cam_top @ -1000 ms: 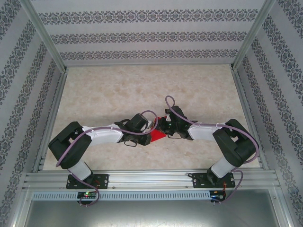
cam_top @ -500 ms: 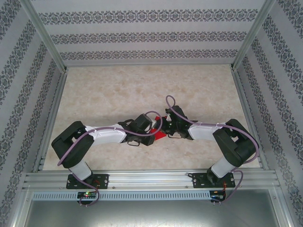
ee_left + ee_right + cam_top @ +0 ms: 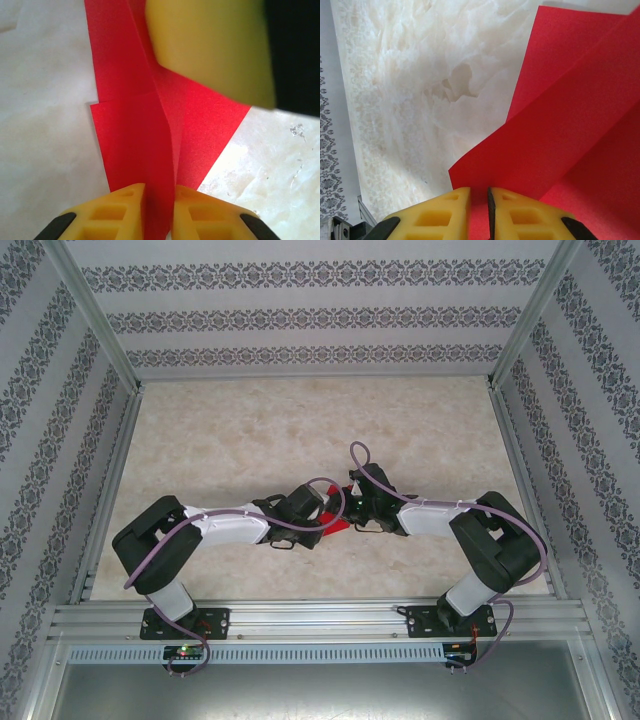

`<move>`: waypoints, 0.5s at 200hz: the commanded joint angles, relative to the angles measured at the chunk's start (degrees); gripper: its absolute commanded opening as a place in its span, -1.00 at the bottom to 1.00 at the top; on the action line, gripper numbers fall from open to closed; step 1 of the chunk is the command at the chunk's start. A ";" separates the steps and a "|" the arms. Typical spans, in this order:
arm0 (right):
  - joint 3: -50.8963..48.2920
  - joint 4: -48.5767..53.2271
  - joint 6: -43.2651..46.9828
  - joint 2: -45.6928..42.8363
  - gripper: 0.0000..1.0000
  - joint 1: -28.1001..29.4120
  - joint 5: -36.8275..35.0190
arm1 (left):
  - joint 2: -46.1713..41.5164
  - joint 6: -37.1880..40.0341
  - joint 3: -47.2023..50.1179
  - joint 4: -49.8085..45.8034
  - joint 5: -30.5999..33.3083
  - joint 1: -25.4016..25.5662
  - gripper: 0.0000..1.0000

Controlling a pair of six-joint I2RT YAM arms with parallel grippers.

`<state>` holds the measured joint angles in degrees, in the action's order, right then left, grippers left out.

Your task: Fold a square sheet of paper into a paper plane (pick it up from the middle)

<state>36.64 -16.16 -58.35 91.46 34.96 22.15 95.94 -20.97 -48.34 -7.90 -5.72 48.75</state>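
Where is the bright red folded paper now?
In the top view the bright red folded paper is near the middle of the pale table, between both wrists; the left tool and right tool are each at it, fingers still apart.

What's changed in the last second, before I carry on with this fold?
The left arm slid right toward the right arm, its left pincer covering more of the red paper, so less red shows from above. The right pincer and its arm stayed put. Both pincers are at the paper.
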 commanded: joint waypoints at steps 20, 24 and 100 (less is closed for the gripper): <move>1.15 -1.06 -0.01 0.01 -0.63 -0.42 0.57 | -1.88 1.44 0.20 -1.78 0.67 0.73 -0.76; 1.15 -1.05 -0.01 -0.04 -0.63 -0.42 0.61 | -1.98 1.38 0.26 -1.69 0.42 0.72 -0.79; -0.82 1.16 0.90 -4.94 -0.60 -1.28 0.59 | -3.32 -3.57 3.39 6.16 -15.84 -5.24 -0.92</move>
<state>36.60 -15.92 -58.30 89.93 34.57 22.57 93.58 -21.56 -47.09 -6.39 -13.13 46.50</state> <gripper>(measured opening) 0.195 0.069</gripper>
